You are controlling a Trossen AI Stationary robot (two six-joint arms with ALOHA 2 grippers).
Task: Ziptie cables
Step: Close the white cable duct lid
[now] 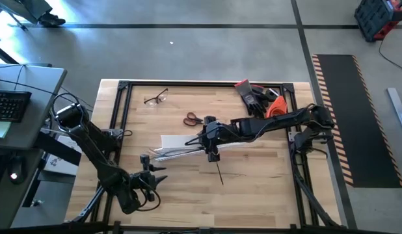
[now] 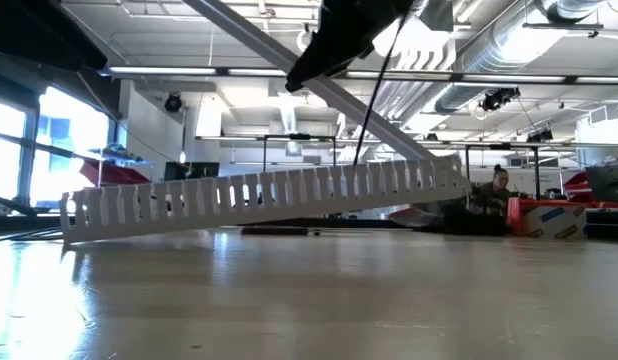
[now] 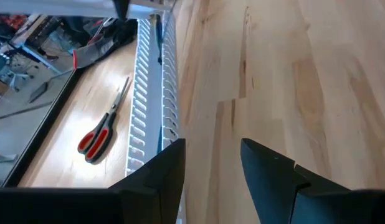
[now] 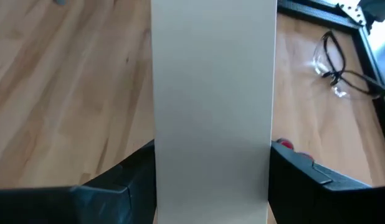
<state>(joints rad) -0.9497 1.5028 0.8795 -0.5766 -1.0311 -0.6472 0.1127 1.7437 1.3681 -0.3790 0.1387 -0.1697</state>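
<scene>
My right gripper [image 1: 211, 142] hangs over the table's middle, shut on a flat white cover strip [image 4: 211, 93]. Under it lies the white slotted duct [image 1: 188, 153]; in the low view the duct [image 2: 269, 195] slants, one end higher. The black ziptie [image 1: 218, 170] runs from beneath this gripper toward the near edge; what bears it is hidden. Several cables lie in the duct's channel, their ends fanning out at its left end. My left gripper [image 1: 152, 177] is open near the front left, nothing between its fingers [image 3: 161, 180]. My right gripper pinches the cover strip across its width, one finger [image 4: 118, 180] on each long edge [image 4: 156, 155]. The fingers slant down from above and lie across the strip. In the low view the strip [image 2: 279, 70] is tilted steeply, its upper part clear of the table.
Red-handled scissors [image 1: 192, 119] and safety glasses [image 1: 156, 98] lie beyond the duct. Black and orange gloves [image 1: 261, 99] sit at the far right corner. Black rails [image 1: 121, 117] frame the table. A person [image 2: 494, 190] sits in the room behind. Bare wood lies along the near edge.
</scene>
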